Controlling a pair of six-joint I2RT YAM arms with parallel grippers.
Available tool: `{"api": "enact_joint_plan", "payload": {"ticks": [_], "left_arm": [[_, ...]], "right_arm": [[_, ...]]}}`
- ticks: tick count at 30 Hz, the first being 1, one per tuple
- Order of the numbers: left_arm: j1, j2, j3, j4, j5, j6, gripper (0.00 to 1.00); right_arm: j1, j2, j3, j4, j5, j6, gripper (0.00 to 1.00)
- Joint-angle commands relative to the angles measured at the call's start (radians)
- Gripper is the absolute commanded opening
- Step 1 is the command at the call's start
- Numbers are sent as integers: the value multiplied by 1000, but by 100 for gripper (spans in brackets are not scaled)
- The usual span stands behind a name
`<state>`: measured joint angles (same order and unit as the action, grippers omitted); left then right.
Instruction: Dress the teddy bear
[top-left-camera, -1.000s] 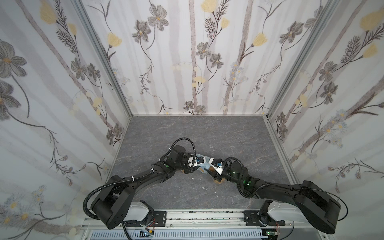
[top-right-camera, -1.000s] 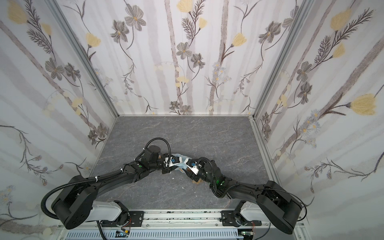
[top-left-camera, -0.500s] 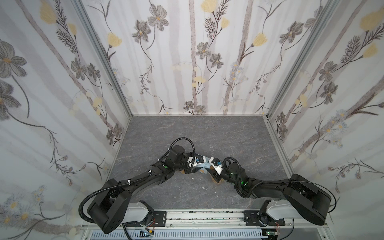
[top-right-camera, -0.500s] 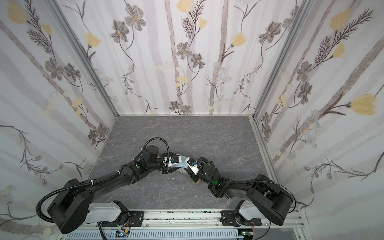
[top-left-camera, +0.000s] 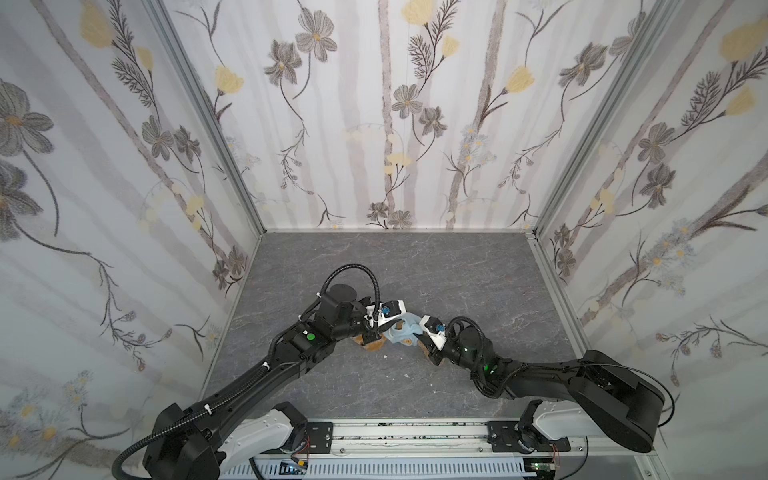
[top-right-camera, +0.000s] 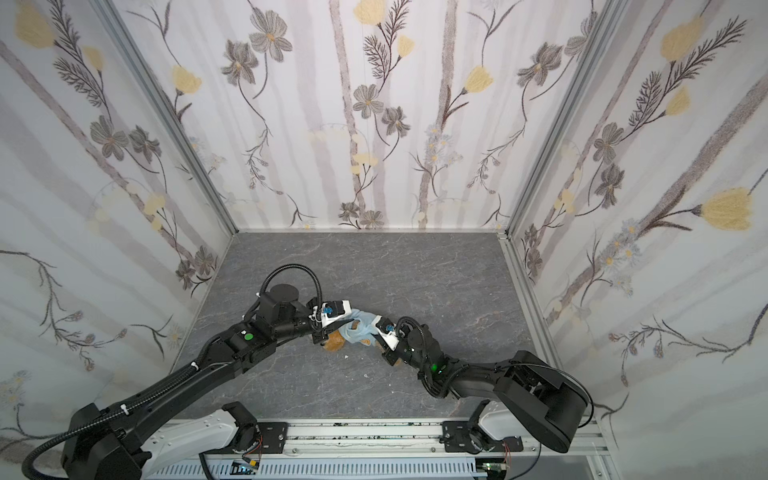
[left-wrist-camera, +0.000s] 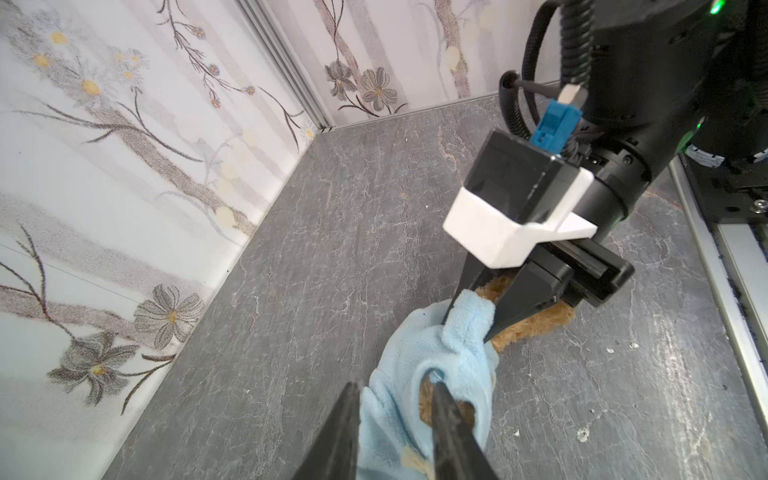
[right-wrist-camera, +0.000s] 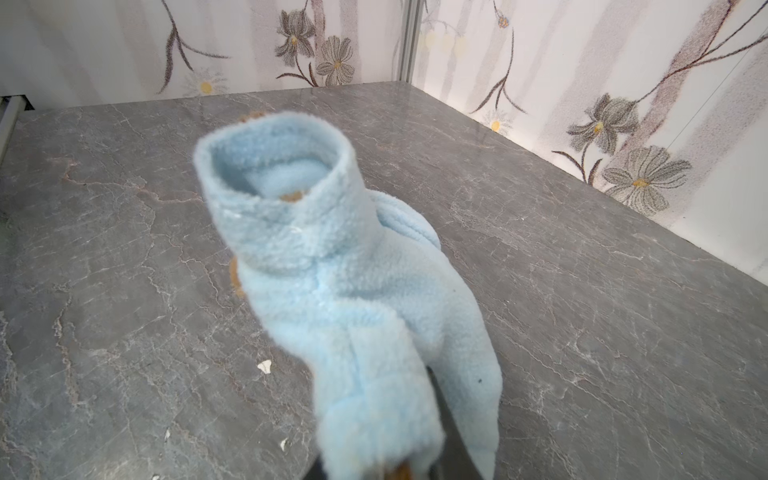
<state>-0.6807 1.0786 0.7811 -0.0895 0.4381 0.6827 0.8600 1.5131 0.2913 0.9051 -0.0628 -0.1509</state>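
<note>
In both top views the teddy bear (top-left-camera: 374, 344) (top-right-camera: 335, 343) lies near the middle of the grey stone-look table (top-left-camera: 415, 270), a little toward the near edge. It is mostly under a light-blue top (top-left-camera: 402, 330) between my two arms. My left gripper (top-left-camera: 380, 329) and right gripper (top-left-camera: 422, 332) meet over it. Floral walls (top-left-camera: 374, 124) close the left, far and right sides, and a metal rail (top-left-camera: 395, 432) runs along the near edge.

On the left wrist camera, my left gripper (left-wrist-camera: 395, 384) is partly open above the top's fabric. The right gripper (left-wrist-camera: 467, 328) is clamped on a fold, with brown fur just behind it.

On the right wrist camera the top (right-wrist-camera: 332, 291) fills the view, an open cuff showing specks of fur. White crumbs (right-wrist-camera: 264, 365) dot the table.
</note>
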Motion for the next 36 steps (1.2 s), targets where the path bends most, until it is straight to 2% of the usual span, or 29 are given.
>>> {"api": "enact_joint_plan", "payload": {"ticks": [1, 8, 20, 27, 32, 36], "left_arm": [[-18, 30, 44, -143, -30, 63, 21], [-62, 81, 83, -198, -120, 145, 9], [-88, 176, 147, -248, -211, 217, 4], [-97, 202, 162, -276, -128, 232, 10], [-106, 229, 174, -292, -139, 249, 14], [-108, 241, 191, -292, -122, 256, 22]], "right_arm": [[0, -7, 0, 44, 29, -10, 19], [2, -17, 0, 29, 38, -10, 18], [4, -16, 4, 26, 41, -12, 17], [4, -11, 9, 28, 45, -14, 16], [4, -14, 6, 41, 39, -5, 14], [4, -12, 5, 53, 37, 15, 13]]}}
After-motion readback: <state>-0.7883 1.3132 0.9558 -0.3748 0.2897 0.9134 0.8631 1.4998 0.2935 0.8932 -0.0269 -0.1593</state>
